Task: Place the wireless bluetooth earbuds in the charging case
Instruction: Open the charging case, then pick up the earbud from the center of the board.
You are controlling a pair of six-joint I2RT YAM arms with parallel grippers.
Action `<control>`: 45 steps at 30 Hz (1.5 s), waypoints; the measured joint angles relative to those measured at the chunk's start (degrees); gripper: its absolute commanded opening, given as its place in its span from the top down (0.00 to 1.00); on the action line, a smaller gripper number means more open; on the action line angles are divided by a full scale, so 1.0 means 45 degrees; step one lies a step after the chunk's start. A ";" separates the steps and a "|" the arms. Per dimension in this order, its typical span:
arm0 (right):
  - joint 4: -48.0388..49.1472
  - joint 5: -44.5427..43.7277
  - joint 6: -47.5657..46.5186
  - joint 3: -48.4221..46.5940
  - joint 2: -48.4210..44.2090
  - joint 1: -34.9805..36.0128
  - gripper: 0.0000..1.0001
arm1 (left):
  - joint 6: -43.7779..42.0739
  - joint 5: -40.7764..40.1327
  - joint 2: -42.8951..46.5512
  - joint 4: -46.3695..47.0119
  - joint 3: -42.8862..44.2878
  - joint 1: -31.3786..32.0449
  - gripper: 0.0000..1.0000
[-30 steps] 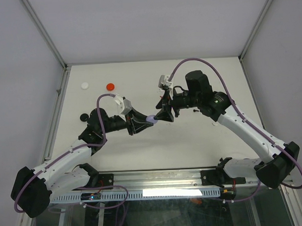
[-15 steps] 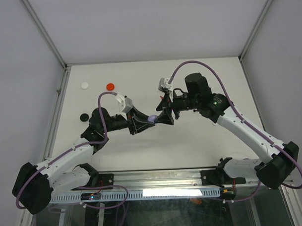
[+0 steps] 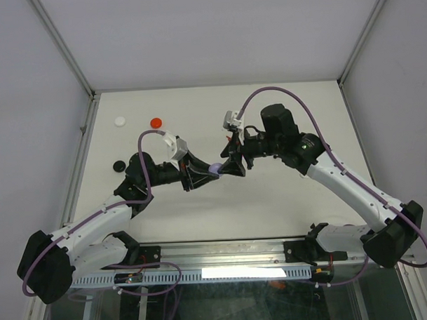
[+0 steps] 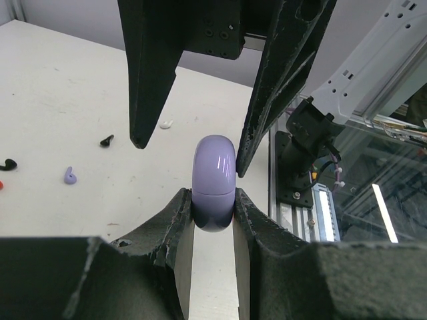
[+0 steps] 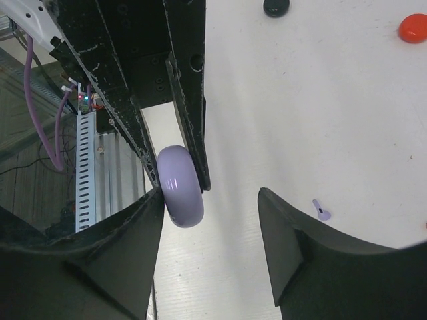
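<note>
L gripper clenched on glossy lavender round plastic charging case, held edge-up, prob. so R gripper, jaws spread astride it, can open the lid. Tiny lavender stemmed earbud on table, case's 9 o'clock.

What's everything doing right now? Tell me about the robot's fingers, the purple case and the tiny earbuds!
Left fingers: shut on the lavender case.
Right fingers: open, either side of the case's top.
Lavender case: lid closed, held up off the table.
Lavender earbud: loose on the table, not in the case.
Black earbud: loose on the table.
White earbud: loose on the table.
Red case: lying on the table, untouched.
</note>
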State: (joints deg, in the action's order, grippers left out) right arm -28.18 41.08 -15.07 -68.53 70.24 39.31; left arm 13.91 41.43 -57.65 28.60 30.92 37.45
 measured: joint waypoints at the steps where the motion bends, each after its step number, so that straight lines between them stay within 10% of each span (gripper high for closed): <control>1: 0.0000 -0.0015 0.0010 0.0000 -0.0019 0.0000 0.41 | -0.0010 0.0019 0.0010 -0.0005 0.0000 0.0000 1.00; 26: -0.0019 -0.0928 0.0083 -0.0005 -0.0248 -0.0010 0.36 | -0.1020 0.0418 0.0563 -0.0777 -0.0049 0.0024 1.00; 39: 0.0228 -0.3094 0.0918 0.0112 -0.0471 -0.0015 0.02 | -0.1574 -0.4352 0.0903 -0.2458 -0.0039 -0.0010 1.00; 45: 0.0559 -0.5887 0.2288 0.0597 -0.0160 -0.0019 0.01 | -0.1953 -0.6149 0.0981 -0.2594 -0.0039 -0.0398 1.00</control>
State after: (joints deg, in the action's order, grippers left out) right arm -25.67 14.59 -4.78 -65.84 69.52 39.22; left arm 5.13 13.76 -53.23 16.93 30.74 35.66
